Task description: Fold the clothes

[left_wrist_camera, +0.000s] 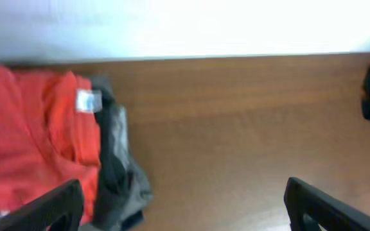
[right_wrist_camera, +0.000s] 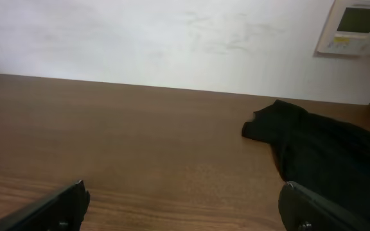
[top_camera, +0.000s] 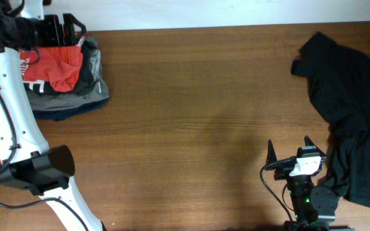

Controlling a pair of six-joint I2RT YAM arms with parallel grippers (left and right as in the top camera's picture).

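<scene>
Roughly: your left hand (left_wrist_camera: 184, 187) hangs released, nothing between its fingers, both cut off at the frame edge. The red T-shirt (left_wrist_camera: 24, 141) lies ahead-left of it, blurred, mostly hiding a grey pile (left_wrist_camera: 117, 183). Your right hand (right_wrist_camera: 184, 187) is also spread and empty. A black garment (right_wrist_camera: 326, 154) lies ahead-right on the tabletop (right_wrist_camera: 140, 128), partly cropped.

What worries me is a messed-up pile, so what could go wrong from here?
1. The left gripper hangs open at the red-orange T-shirt, which lies on grey garments; closing low could pinch those layers too and drag the pile.
2. The black garment lies crumpled beside the open right gripper; a blind grab may take several layers and hinder spreading it.
</scene>
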